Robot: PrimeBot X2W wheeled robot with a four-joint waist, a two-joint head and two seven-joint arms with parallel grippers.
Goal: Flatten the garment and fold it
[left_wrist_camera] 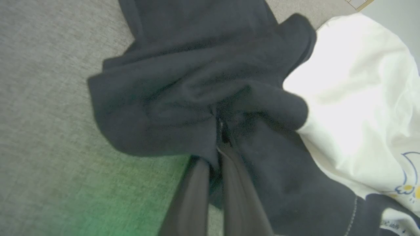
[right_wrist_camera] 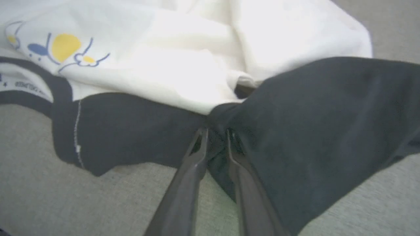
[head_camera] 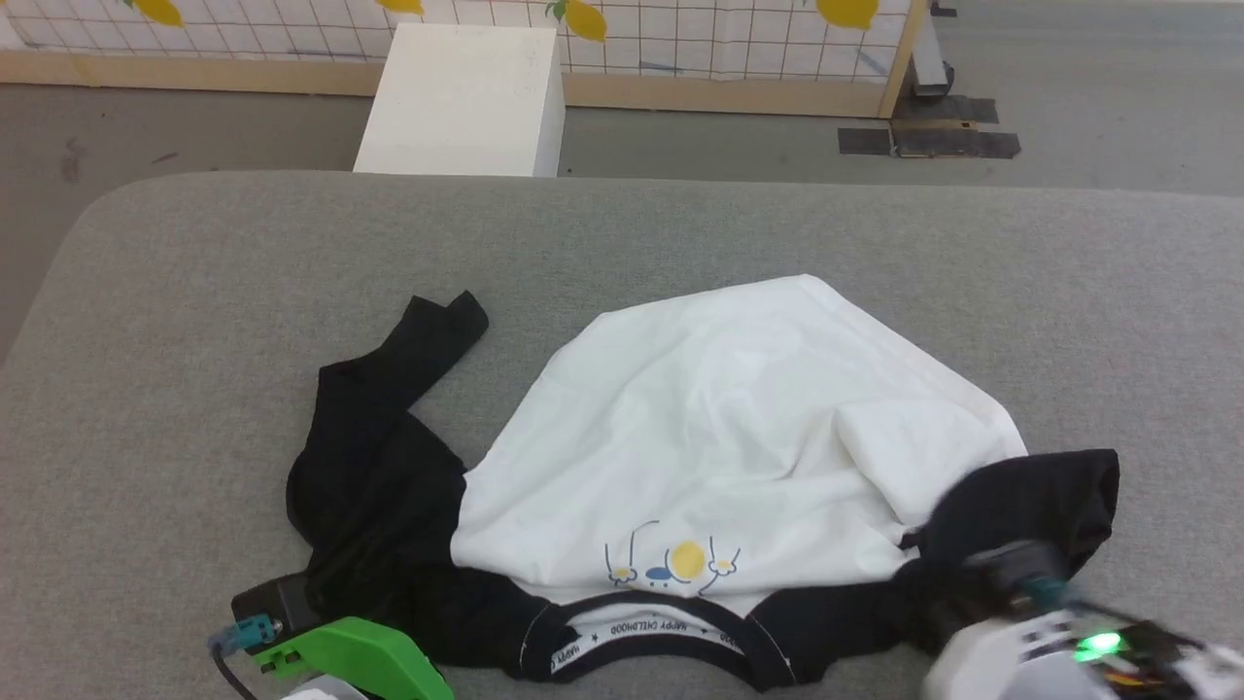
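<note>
Garment (head_camera: 739, 428) rumpled on grey surface (head_camera: 680, 233), left claw (left_wrist_camera: 219, 141) clenched on its black part, right claw (right_wrist_camera: 216, 132) empty

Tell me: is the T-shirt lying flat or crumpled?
Crumpled. The garment has its white body bunched in folds; one black sleeve is twisted; the left gripper pinches its black cloth and the right gripper is empty.

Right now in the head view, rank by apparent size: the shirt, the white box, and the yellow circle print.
Largest: the garment.
Then the white box, though it sits farther off.
Smallest: the yellow circle print.
</note>
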